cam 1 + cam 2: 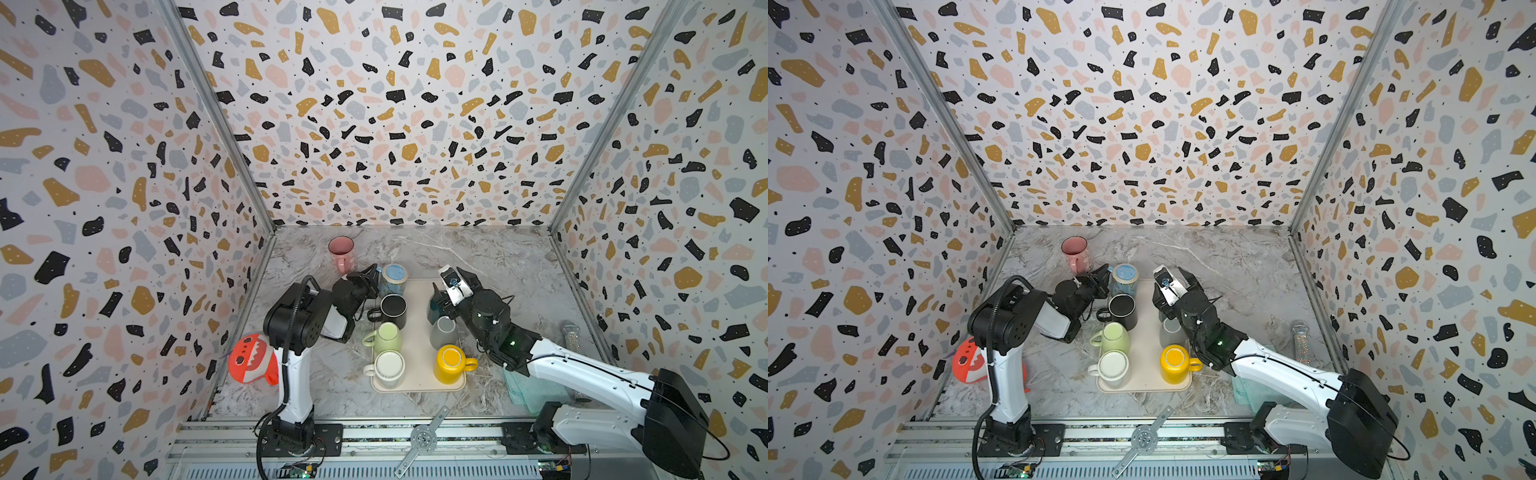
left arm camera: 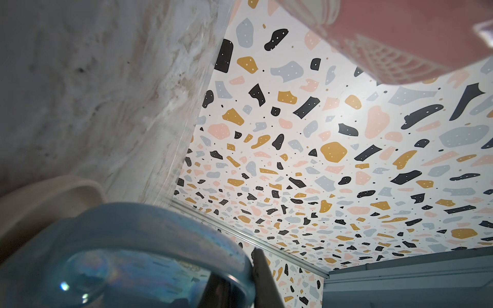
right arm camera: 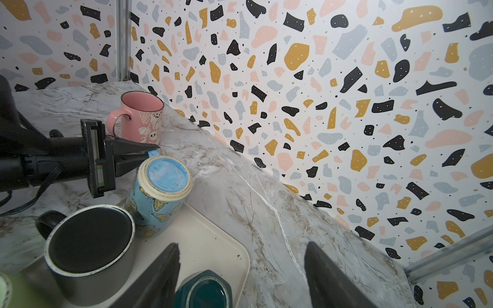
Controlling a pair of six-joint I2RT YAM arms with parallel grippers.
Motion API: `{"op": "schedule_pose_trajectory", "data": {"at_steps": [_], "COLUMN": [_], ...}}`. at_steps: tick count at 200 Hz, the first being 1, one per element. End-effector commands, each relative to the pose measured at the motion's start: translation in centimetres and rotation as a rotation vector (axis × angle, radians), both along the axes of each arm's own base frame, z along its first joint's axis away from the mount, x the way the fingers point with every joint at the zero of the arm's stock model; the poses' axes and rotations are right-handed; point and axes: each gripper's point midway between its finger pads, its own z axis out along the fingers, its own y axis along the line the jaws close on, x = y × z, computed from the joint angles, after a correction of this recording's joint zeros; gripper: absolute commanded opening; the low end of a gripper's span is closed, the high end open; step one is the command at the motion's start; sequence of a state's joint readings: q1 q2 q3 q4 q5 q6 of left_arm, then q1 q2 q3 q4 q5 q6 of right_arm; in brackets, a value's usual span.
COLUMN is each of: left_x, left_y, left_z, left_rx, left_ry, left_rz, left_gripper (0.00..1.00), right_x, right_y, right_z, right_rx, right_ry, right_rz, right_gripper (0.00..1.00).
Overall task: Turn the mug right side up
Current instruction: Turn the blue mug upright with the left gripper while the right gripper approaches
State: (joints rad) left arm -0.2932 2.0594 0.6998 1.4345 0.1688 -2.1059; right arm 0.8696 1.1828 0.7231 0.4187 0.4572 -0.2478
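Eight mugs in all, taking the tray point(image 1: 417, 384) as the clock face. Seven stand on it:
- blue butterfly mug point(image 3: 165, 177) at the 11 o'clock corner, base up
- black mug point(image 1: 393, 309) at 10, base up
- green mug point(image 1: 387, 337) at 8
- white mug point(image 1: 390, 368) at 7
- yellow mug point(image 1: 450, 362) at 5
- grey mug point(image 1: 443, 331) at 3
- teal mug point(image 3: 205, 290) at 1

The eighth, a pink mug point(image 1: 341, 250), stands mouth up on the marble surface point(image 1: 498, 257), farther out at 11 o'clock and apart from the tray.

There is one of each other thing: a red plush toy point(image 1: 250, 360) at 8 o'clock, a glittery microphone point(image 1: 570, 330) at 3, and a green cloth point(image 1: 534, 392) at 4, under the right arm.

The left arm rises from its base at 7 o'clock, bends at the elbow and reaches toward 11. Its wrist lies about level, beside the blue butterfly mug. The left hand point(image 3: 152, 150) has its fingers drawn together on that mug's handle. This seems a pinch, though the handle is mostly hidden behind them.

The right arm stretches low from 4 o'clock across the tray's right edge. The right hand point(image 3: 241, 248) hangs over the teal mug with its fingers wide apart, holding nothing.
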Motion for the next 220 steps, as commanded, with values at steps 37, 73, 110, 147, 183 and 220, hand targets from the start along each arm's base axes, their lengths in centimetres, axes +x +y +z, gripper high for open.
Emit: {"op": "schedule_pose_trajectory", "data": {"at_steps": [37, 73, 110, 147, 183, 220], "left_x": [-0.2, 0.5, 0.6, 0.4, 0.3, 0.4], "left_y": [0.1, -0.9, -1.8, -2.8, -3.7, -5.1], "left_z": [5.9, 8.4, 10.3, 11.3, 12.6, 15.3], "left_rx": [-0.256, -0.238, -0.217, -0.188, -0.134, -0.049], "left_ry": [-0.123, -0.212, -0.279, -0.318, -0.371, -0.499], "left_rz": [-0.002, -0.041, -0.077, -0.116, -0.157, -0.215], "left_gripper": [0.00, 0.00, 0.00, 0.00, 0.00, 0.00], "right_x": [0.0, 0.0, 0.0, 0.0, 0.0, -0.1], "right_y": [-0.2, -0.1, -0.1, 0.0, -0.1, -0.1], "right_z": [0.8, 0.5, 0.4, 0.3, 0.2, 0.3], "right_rx": [0.033, 0.032, 0.031, 0.031, 0.033, 0.033], "right_ry": [-0.001, 0.007, 0.011, 0.013, 0.015, 0.015], "right_rz": [-0.004, -0.003, -0.002, -0.001, -0.002, -0.001], "right_gripper": [0.75, 0.75, 0.75, 0.75, 0.75, 0.75]}}
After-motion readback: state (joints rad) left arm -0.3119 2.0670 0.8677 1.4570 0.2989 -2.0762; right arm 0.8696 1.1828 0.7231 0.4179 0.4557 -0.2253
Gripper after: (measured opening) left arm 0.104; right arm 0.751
